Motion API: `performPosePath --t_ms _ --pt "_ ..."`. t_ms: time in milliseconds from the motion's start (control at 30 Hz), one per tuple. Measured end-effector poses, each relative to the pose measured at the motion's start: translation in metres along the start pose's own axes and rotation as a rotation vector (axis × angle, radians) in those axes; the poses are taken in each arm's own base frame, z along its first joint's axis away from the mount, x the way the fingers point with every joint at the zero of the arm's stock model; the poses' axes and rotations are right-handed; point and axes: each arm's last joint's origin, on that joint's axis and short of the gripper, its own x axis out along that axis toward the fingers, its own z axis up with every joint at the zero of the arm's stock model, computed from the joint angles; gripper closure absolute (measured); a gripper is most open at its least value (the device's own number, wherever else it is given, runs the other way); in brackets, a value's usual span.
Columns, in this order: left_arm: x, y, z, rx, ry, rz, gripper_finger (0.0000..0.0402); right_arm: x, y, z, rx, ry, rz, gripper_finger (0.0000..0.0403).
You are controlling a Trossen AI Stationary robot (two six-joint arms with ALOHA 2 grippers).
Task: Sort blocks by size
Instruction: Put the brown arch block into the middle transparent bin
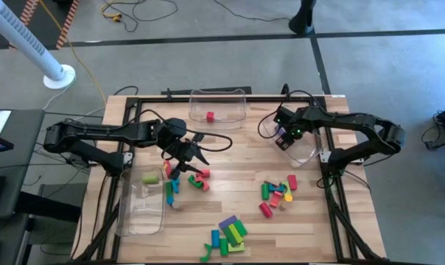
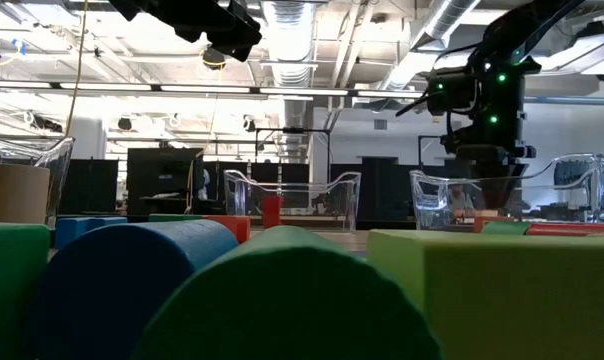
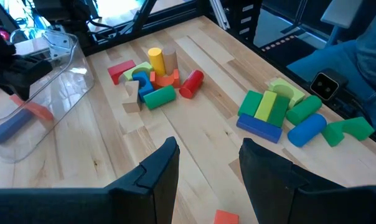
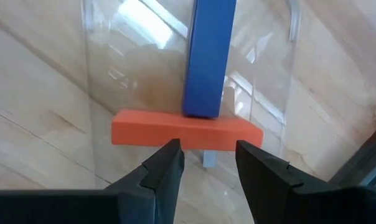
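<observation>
Sorting was barely begun: most blocks [image 1: 275, 193] lay loose across the lower worktop [image 1: 237, 165]. Right gripper [image 4: 205, 163], open and empty, hung over two bars in the right-hand bin [image 1: 305, 153]; left gripper [image 3: 208, 163] open, empty, centre-left.

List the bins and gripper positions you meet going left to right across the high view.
Left clear bin → left gripper, empty above the table → back bin holding one red block → right gripper over the right bin.
</observation>
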Motion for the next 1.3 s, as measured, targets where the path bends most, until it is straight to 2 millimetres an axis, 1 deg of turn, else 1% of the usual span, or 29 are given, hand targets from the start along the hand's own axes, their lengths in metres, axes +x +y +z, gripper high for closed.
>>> performPosePath --t_ms 300,433,633,867,967,1067,1200,1300 --pt "0.000 0.000 0.000 -0.009 0.002 -0.001 0.0241 -0.016 0.001 0.013 0.000 -0.057 0.015 0.0219" --pt "0.000 0.000 0.000 -0.009 0.004 -0.002 0.0241 -0.022 0.005 0.016 -0.020 -0.076 0.024 0.0219" --pt "0.001 -0.001 -0.003 -0.004 0.005 -0.002 0.0241 -0.037 0.021 0.020 -0.079 -0.129 0.054 0.0219" --pt "0.006 0.000 -0.006 -0.008 0.023 -0.008 0.0241 -0.066 0.050 0.022 -0.179 -0.224 0.120 0.0219" --pt "0.009 0.001 -0.009 -0.016 0.035 -0.012 0.0241 -0.077 0.066 0.016 -0.261 -0.253 0.150 0.0219" --pt "0.010 0.002 -0.009 -0.015 0.031 -0.012 0.0241 -0.083 0.085 0.003 -0.367 -0.263 0.180 0.0220" --pt "0.013 0.002 -0.012 -0.018 0.047 -0.020 0.0241 -0.090 0.109 -0.021 -0.510 -0.241 0.251 0.0220" --pt "0.017 0.004 -0.012 -0.009 0.039 -0.018 0.0241 -0.095 0.123 -0.043 -0.574 -0.209 0.272 0.0220"
